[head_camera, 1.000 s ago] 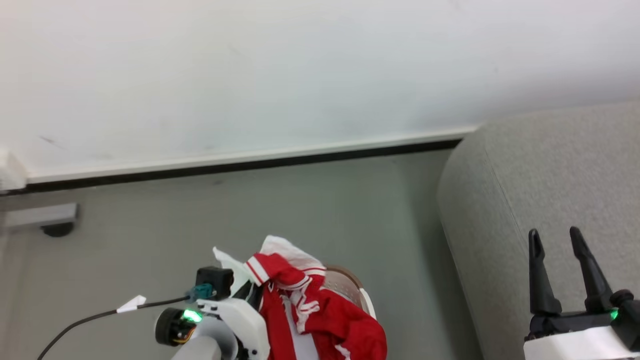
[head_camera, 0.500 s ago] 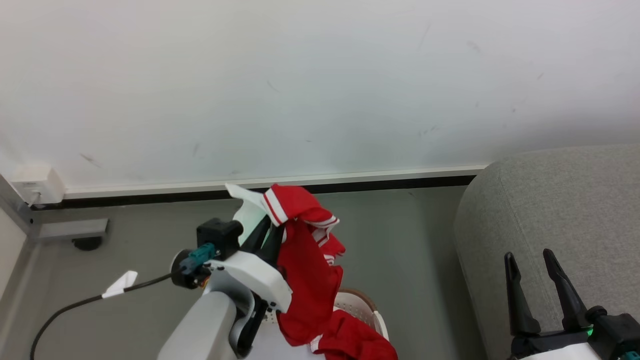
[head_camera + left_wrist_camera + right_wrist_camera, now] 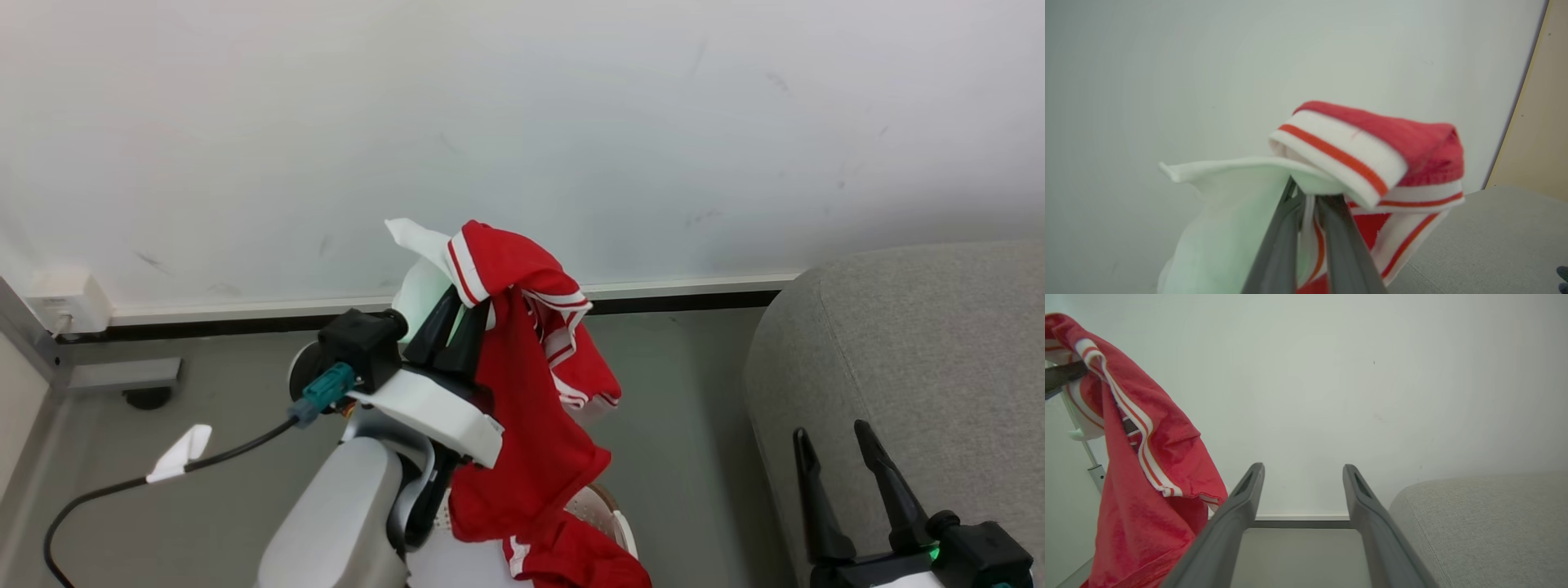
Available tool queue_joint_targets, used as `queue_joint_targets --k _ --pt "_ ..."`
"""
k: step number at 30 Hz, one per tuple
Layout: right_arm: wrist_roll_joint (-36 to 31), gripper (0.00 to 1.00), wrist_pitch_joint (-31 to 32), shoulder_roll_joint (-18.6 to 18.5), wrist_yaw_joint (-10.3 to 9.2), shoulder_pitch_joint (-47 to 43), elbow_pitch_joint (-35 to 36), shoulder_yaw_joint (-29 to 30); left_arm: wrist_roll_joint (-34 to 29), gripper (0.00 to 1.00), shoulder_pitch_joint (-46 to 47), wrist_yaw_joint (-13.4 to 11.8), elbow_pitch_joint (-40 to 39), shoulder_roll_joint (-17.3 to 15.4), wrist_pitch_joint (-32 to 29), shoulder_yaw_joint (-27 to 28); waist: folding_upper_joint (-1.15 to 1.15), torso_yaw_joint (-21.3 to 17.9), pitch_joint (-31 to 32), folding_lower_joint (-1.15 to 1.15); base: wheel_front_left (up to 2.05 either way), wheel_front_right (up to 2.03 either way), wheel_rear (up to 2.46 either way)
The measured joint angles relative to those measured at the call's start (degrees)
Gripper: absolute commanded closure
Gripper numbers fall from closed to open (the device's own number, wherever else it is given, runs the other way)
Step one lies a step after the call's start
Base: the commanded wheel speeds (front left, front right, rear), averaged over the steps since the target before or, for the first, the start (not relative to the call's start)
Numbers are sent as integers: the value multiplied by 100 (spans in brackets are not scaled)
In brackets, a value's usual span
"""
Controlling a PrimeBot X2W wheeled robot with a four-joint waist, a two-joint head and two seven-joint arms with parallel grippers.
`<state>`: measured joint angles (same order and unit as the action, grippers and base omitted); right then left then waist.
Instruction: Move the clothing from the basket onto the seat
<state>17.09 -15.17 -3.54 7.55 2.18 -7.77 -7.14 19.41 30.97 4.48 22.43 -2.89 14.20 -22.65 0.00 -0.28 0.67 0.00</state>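
Your left gripper is clamped on the red-and-white clothing, held above the basket on grey floor before a scuffed white wall. Right gripper spread, empty, over the grey seat

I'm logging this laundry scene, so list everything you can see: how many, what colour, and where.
red garment: one, red with white stripes, hanging from the left gripper over the basket
white cloth: one, white, pinched alongside the red garment; I cannot tell if it is a separate piece
basket: one, cream-white with a brown rim, on the floor, mostly hidden by the garment
seat: one, light grey, at the right
cable: one, black with a white tag, leading to the left wrist
wall box: one, white, low on the wall at the left
left gripper: one, dark fingers, shut on the red garment
right gripper: one, dark fingers, open and empty, before the seat
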Motion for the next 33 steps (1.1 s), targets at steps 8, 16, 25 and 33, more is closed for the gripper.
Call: queue_joint_targets --k 8,16,25,33 --pt "78 0 0 -109 0 70 -109 -677 29 100 -130 -42 -196 -1 -100 -118 0 74 25 0 0 0 0" --pt "159 0 -1 -308 0 566 -636 -1746 43 100 -155 34 -218 2 -101 -448 0 275 39 0 0 0 0" --pt "477 0 0 -204 0 1245 -1651 -2569 333 100 -160 137 -283 7 -131 -1117 0 628 72 0 0 0 0" --pt "671 0 0 -137 0 1569 -2238 -2843 621 100 -264 66 -571 9 -204 -2057 0 998 121 0 0 0 0"
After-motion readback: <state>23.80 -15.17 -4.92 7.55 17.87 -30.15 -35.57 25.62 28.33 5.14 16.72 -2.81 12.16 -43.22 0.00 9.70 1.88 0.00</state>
